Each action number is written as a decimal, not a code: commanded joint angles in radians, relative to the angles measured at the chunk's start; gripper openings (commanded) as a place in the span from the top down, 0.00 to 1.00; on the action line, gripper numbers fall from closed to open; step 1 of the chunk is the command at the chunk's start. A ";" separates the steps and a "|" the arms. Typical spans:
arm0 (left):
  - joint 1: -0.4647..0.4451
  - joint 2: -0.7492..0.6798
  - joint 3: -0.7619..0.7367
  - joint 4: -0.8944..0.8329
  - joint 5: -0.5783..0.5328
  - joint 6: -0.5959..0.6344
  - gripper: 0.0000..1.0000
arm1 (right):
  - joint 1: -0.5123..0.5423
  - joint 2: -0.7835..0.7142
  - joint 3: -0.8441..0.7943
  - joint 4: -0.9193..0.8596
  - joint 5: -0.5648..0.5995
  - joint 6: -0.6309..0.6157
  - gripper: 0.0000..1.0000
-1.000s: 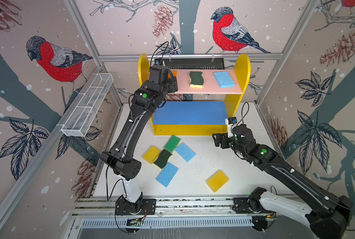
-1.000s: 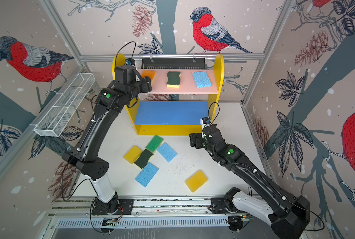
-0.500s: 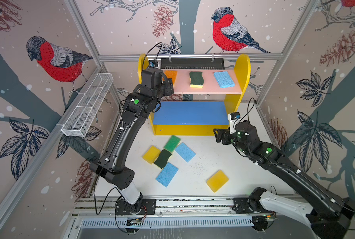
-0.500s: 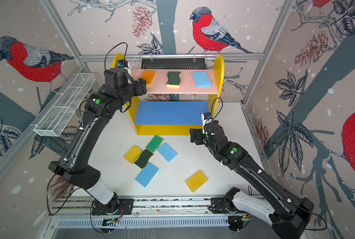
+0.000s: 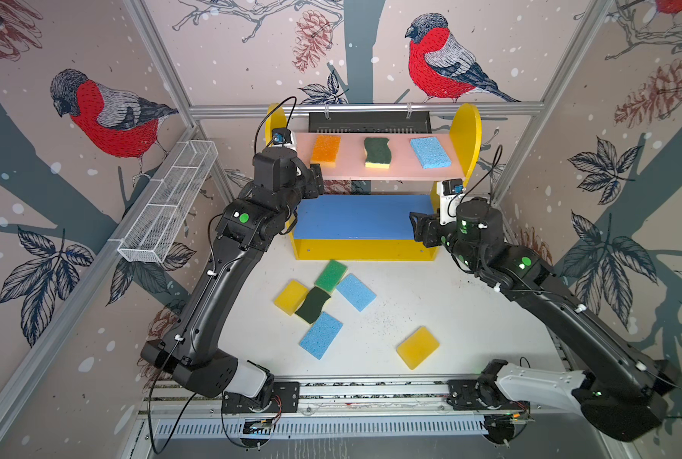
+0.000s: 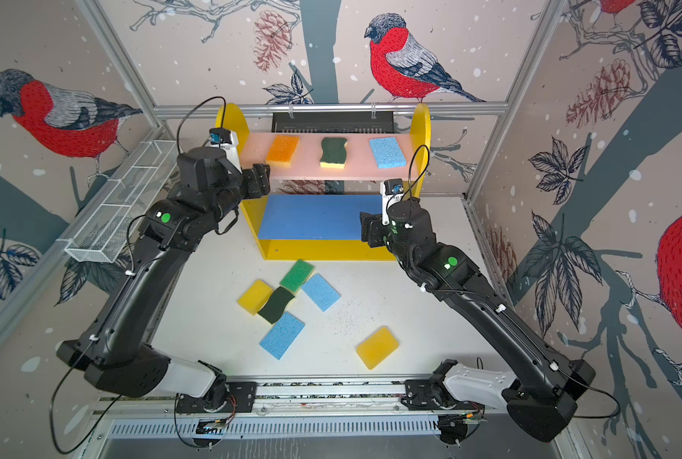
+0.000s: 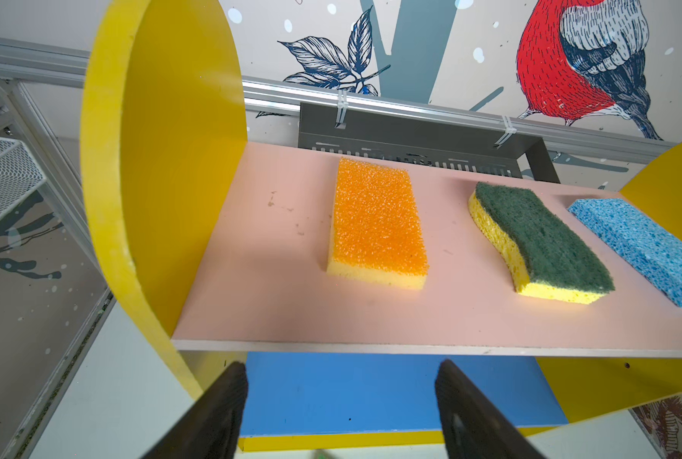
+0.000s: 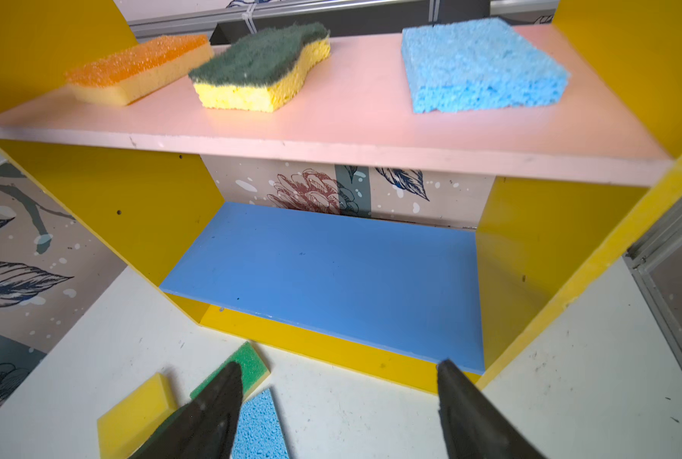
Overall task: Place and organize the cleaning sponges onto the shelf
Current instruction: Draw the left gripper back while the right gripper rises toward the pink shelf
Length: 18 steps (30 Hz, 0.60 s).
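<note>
The pink upper board (image 7: 276,278) carries an orange foam rectangle (image 7: 377,222), a wavy green-on-yellow scourer (image 7: 542,242) and a light blue foam pad (image 7: 645,250). My left gripper's (image 7: 341,365) jaws stand apart.

Your shelf (image 5: 466,131) holds an orange sponge (image 5: 325,149), green scourer (image 5: 378,151) and blue sponge (image 5: 430,152) flat on its pink board; six more sponges (image 5: 320,334) lie loose in front.

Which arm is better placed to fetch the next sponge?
Right, likely: the right gripper is open and the lower one, with the green sponge just ahead; the left gripper is up at the pink board.
</note>
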 commanded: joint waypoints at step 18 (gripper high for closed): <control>0.040 -0.083 -0.151 0.170 0.061 0.030 0.27 | -0.173 0.163 0.332 0.000 -0.084 -0.108 0.65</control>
